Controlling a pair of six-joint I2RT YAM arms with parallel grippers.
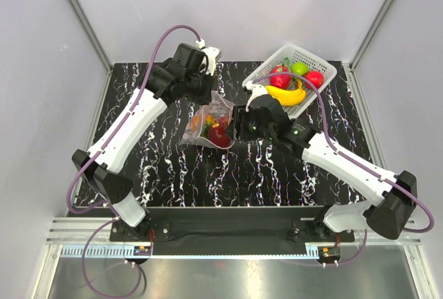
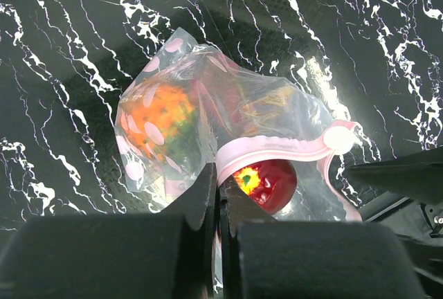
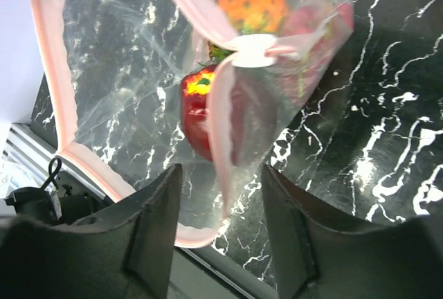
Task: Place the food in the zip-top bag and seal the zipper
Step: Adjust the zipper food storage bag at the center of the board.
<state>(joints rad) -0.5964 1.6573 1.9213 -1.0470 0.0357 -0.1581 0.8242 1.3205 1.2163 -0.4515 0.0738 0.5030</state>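
the clear bag (image 1: pixel 201 129) is at the middle of the counter (image 1: pixel 208 174), with a pineapple (image 2: pixel 163 115) and a dark red fruit (image 2: pixel 273 181) inside. the left end effector (image 2: pixel 219 195), pressed together, pinches its pink zipper (image 2: pixel 277 148) edge at 12 o'clock — the right end effector (image 3: pixel 221 174), fingers spread, straddles the zipper at 3 o'clock. a basket (image 1: pixel 311 56) stands at 1 o'clock.

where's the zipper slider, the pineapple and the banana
zipper slider (image 3: pixel 252 59), right wrist view, middle of the white tab
pineapple (image 2: pixel 160 113), left wrist view, orange body
banana (image 1: pixel 285 95), top external view, middle of its curve
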